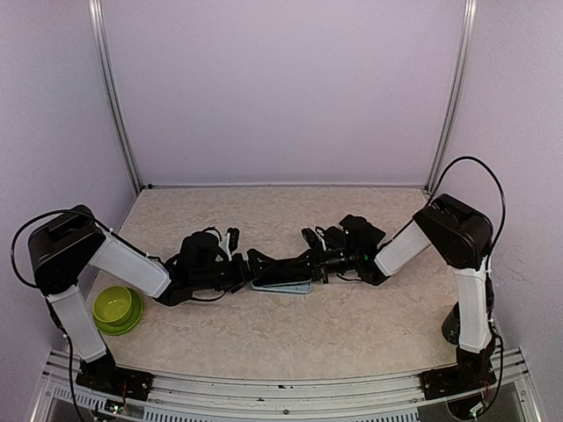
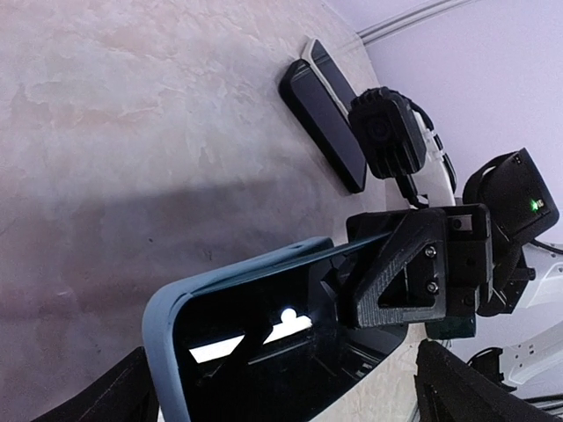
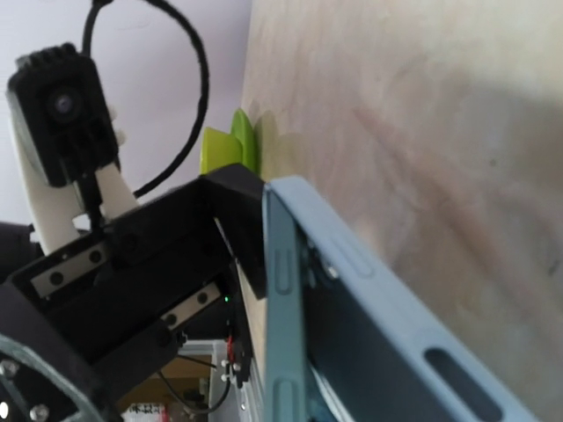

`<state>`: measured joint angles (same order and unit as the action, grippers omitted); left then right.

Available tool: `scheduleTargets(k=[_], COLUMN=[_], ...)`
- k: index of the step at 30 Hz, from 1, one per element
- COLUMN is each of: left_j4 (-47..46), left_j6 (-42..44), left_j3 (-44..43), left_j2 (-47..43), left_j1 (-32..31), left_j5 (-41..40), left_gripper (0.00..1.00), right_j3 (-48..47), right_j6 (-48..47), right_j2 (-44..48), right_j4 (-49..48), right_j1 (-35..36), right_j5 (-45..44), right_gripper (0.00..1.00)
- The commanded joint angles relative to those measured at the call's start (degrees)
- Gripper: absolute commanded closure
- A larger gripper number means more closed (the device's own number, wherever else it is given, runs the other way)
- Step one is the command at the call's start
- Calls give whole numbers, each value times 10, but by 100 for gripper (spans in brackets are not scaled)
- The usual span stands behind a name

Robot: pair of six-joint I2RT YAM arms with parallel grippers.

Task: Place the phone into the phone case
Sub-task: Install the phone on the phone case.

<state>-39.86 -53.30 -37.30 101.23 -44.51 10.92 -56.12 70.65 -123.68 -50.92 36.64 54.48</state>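
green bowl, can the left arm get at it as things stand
Probably not: the left fingers are out at the phone case mid-table, while the green bowl sits back beside that arm's forearm.

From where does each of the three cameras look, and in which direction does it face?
Top external: above and behind the robot, looking down on the table; the left arm and right arm show, meeting at the phone case.
Left wrist: on the left arm, facing the right gripper; its own fingers show in the bottom corners.
Right wrist: on the right arm, facing the left gripper and the green bowl; its own fingers are not clearly seen.
Shared: both wrist views show the phone case.
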Motion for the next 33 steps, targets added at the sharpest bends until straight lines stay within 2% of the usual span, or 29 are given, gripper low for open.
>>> scheduleTargets(k=[1, 7, 16, 27, 33], left_j4=[-48, -88, -88, -109, -123], left_j6=[8, 1, -1, -4, -4], left_j3=[-10, -14, -28, -26, -23], left_j2=[15, 29, 33, 33, 33], left_j1=[-3, -3, -7, -10, -12], left_j5=[48, 87, 103, 120, 129], left_gripper=[3, 7, 21, 32, 46], right_j3=[3, 1, -2, -1, -1], right_j6=[-36, -51, -76, -101, -98], right_j2=[43, 40, 35, 36, 29], right_j4=[-40, -48, -43, -29, -41], right_j1=[3, 8, 11, 15, 17], right_j5=[25, 41, 52, 61, 69], right_gripper=[100, 100, 100, 100, 100])
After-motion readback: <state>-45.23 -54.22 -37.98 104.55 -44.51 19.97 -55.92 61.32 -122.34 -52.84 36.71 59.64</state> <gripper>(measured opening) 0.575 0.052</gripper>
